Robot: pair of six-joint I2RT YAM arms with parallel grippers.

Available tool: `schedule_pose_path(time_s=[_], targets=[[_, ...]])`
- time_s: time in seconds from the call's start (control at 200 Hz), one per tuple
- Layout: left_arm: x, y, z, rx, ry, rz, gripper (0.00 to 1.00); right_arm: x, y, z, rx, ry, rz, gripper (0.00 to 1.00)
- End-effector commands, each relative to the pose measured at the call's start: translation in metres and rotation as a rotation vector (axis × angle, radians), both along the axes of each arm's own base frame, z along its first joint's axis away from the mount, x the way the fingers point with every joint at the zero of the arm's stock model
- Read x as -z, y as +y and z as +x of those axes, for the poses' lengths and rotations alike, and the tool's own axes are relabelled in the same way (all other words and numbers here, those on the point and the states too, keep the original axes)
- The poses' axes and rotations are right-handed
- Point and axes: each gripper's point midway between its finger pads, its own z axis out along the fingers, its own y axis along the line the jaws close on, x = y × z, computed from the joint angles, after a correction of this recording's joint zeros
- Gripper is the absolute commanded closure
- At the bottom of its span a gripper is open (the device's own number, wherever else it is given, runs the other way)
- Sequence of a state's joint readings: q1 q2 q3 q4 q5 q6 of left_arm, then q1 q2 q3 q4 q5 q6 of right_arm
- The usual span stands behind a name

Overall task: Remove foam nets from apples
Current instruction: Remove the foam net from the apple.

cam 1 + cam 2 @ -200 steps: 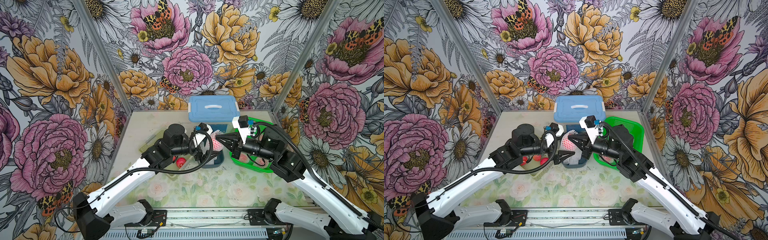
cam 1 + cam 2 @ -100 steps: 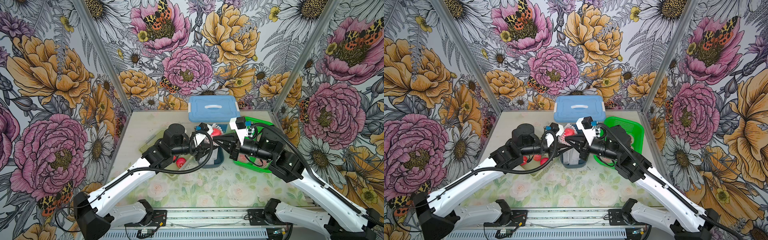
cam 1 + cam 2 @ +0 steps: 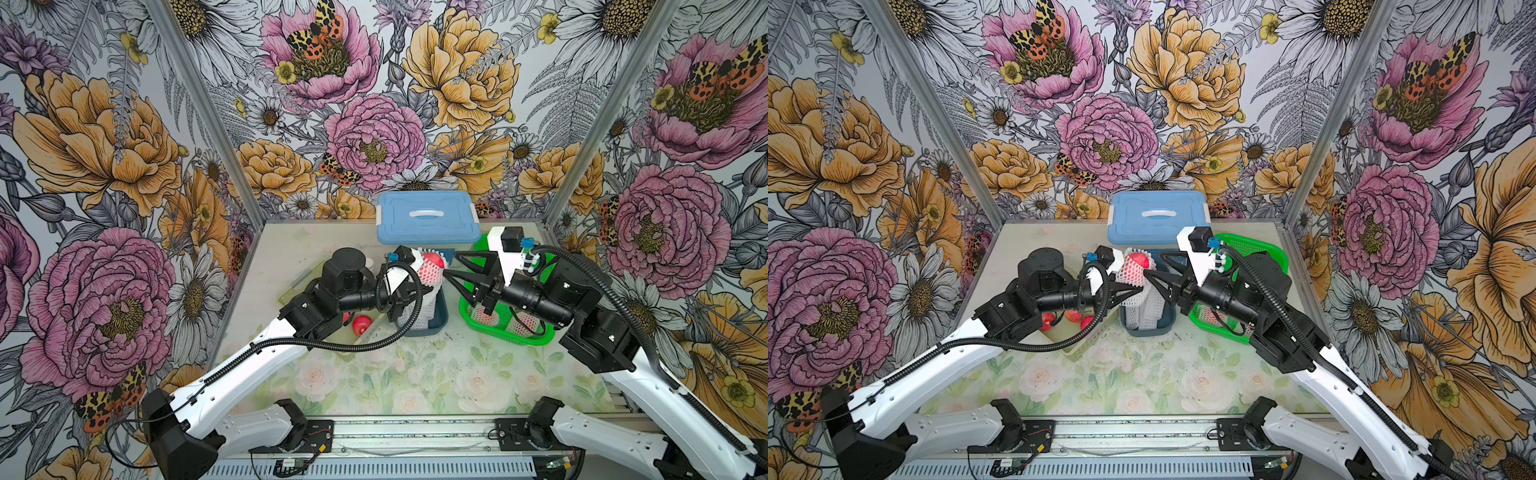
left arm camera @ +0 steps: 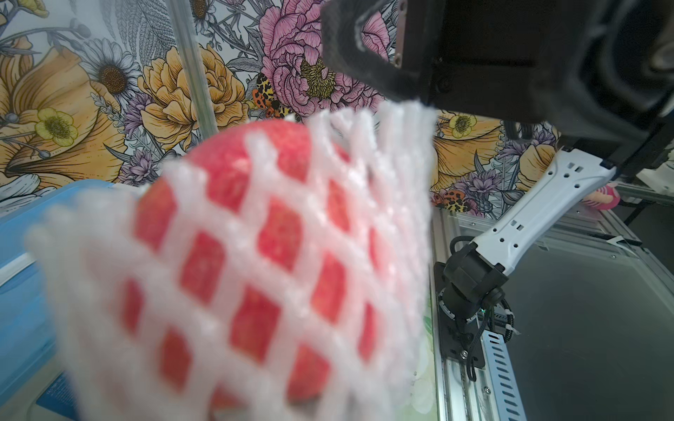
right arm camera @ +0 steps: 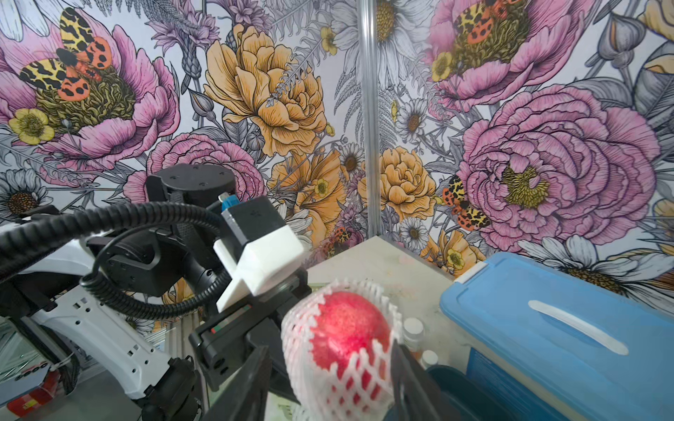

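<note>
A red apple (image 3: 432, 262) in a white foam net (image 3: 1126, 277) is held up over the table's middle, in both top views. My left gripper (image 3: 1131, 291) is shut on the net's lower part, just under the fruit. In the left wrist view the netted apple (image 4: 255, 255) fills the picture and hides my own fingers. My right gripper (image 3: 453, 266) stands open, its fingers on either side of the apple (image 5: 346, 335), and its state shows best in the right wrist view (image 5: 330, 348). One right finger (image 4: 364, 54) touches the net's frilly end.
A small dark blue bin (image 3: 1167, 328) below holds empty foam nets (image 3: 1146, 311). A green basket (image 3: 511, 336) at the right holds netted apples (image 3: 482, 316). Bare apples (image 3: 1048, 320) lie on a pale tray (image 3: 1079, 353) at the left. A blue lidded box (image 3: 428, 216) stands behind, with pill bottles (image 5: 414, 328) beside it.
The right gripper, shut on the netted apple a second ago, has opened. The left gripper, then open, has closed on the net. The apple has risen slightly.
</note>
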State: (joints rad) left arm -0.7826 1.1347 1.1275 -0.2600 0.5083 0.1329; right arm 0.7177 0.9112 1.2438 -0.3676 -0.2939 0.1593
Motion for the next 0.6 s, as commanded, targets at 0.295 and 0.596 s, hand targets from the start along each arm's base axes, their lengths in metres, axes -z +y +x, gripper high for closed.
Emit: schedule_pose_path(time_s=[0.295, 0.596], targets=[[0.024, 0.0, -0.031, 0.156, -0.154, 0.1, 1.0, 0.009, -0.011, -0.008, -0.045, 0.069, -0.313, 0.43], [0.028, -0.002, -0.04, 0.209, -0.202, 0.094, 1.0, 0.042, 0.002, -0.034, -0.207, 0.175, -0.444, 0.42]])
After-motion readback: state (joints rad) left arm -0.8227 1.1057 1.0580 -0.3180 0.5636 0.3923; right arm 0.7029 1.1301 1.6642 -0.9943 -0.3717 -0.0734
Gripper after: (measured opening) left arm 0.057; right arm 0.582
